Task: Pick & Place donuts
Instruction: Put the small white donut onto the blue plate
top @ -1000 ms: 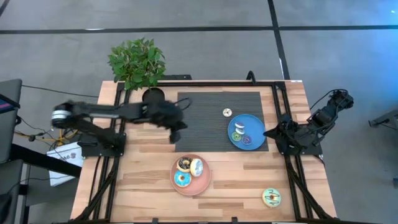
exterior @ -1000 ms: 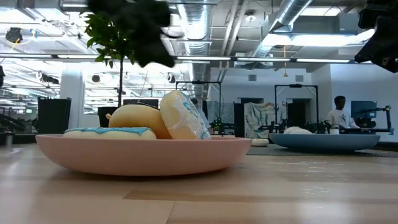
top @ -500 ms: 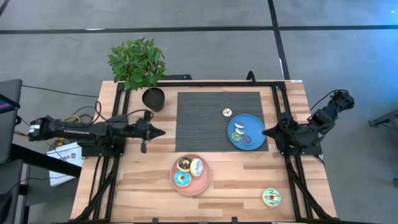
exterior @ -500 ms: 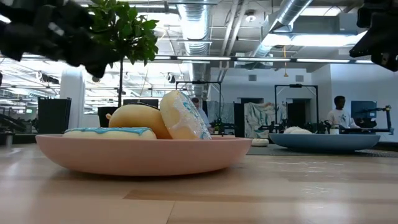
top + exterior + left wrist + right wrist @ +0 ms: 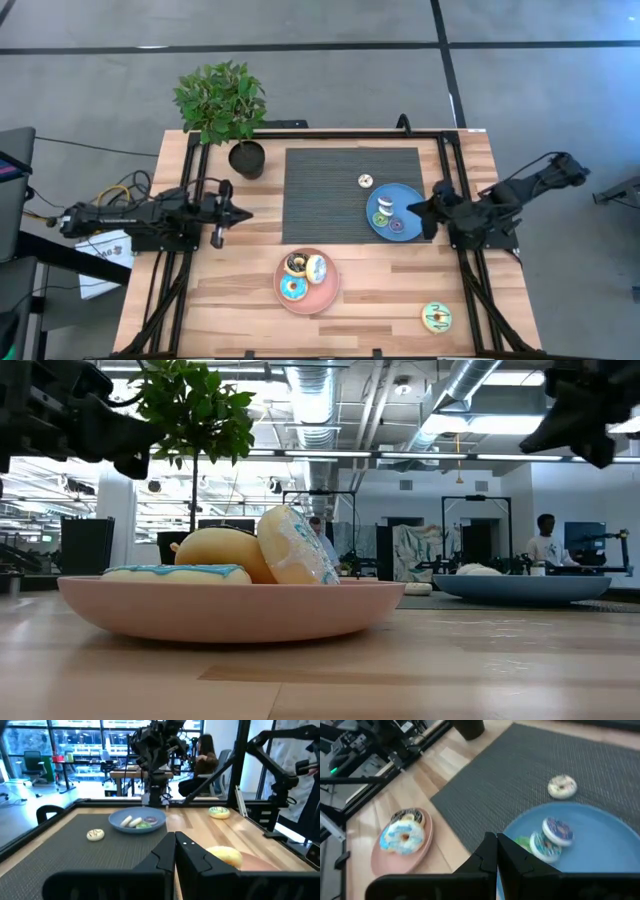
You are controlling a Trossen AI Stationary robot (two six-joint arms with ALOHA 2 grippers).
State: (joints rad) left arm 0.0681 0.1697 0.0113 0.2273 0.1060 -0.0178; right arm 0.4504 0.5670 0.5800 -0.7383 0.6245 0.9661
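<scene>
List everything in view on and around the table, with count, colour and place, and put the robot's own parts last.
Pink plate: one, near front edge, centre.
Donuts on the pink plate: three; blue-frosted, dark brown, white.
Blue plate: one, on the right part of the mat.
Small donuts on the blue plate: four; green, purple and pale.
Cream donut: one, on the mat beside the blue plate.
Green-yellow donut: one, front right corner.
Dark mat: one, centre back.
Potted plant: one, green, back left.
People: two, far background, low view.
Left gripper: shut, left side.
Right gripper: shut, over the blue plate's edge.
</scene>
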